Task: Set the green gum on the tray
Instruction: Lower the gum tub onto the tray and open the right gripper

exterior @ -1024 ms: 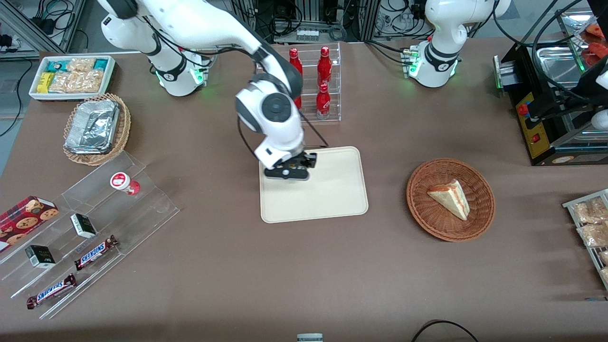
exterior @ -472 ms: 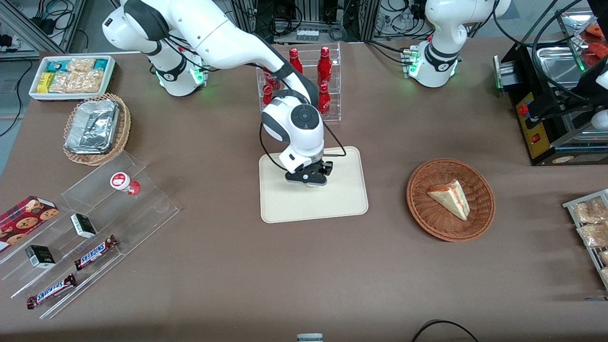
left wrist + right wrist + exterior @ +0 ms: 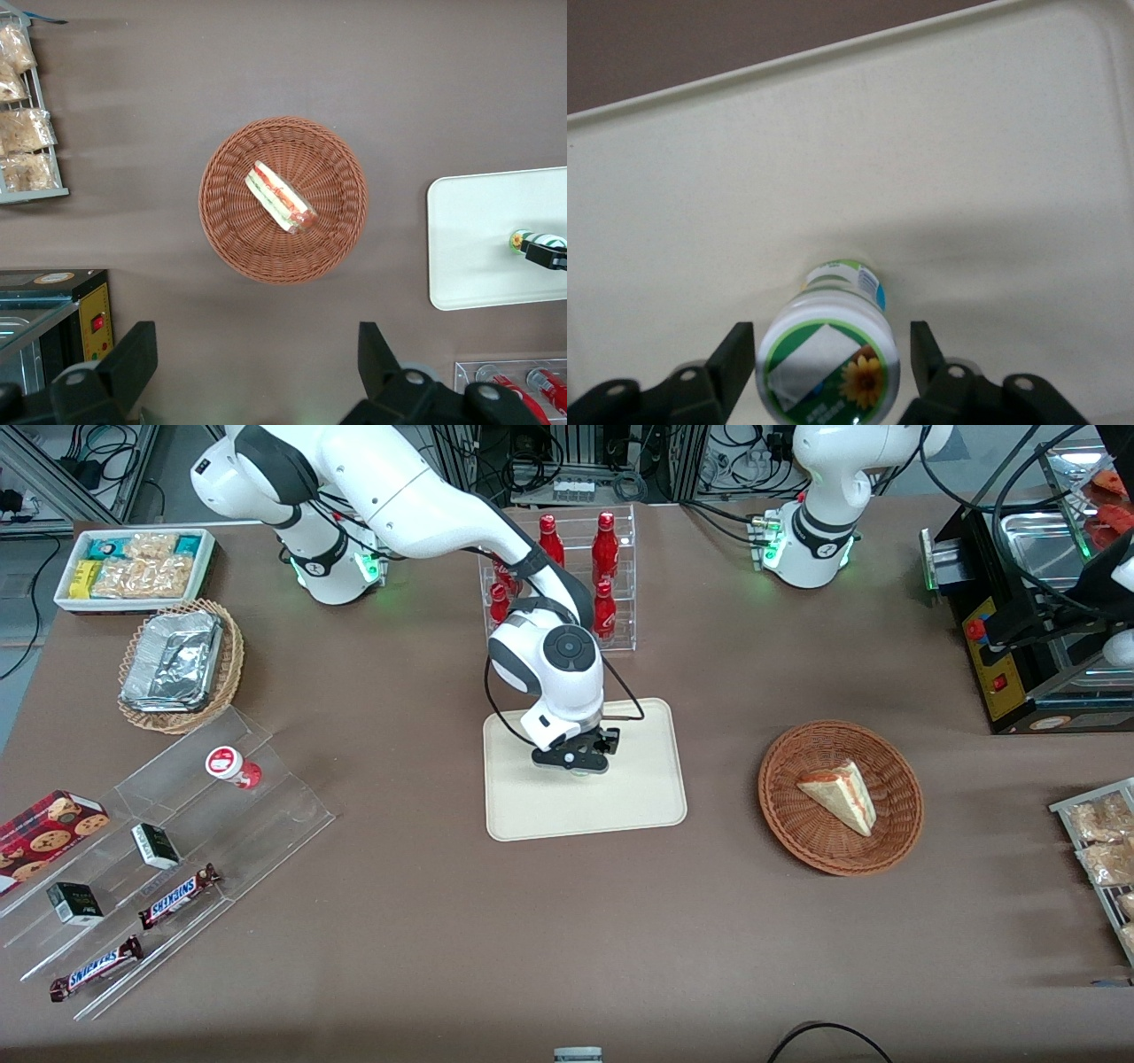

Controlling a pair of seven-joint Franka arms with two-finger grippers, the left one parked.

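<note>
We see the right arm bent down over the tray [image 3: 647, 797], wrist pointing straight at it. The gripper [image 3: 827, 367] is low over the tray's middle, its fingers [image 3: 735, 359] spread, a gap on each side of the gum [image 3: 829, 359]. The gum appears to stand upright on the tray, though its base is hidden. A basket [image 3: 895, 775] lies at the tray's three o'clock in the front view.
</note>
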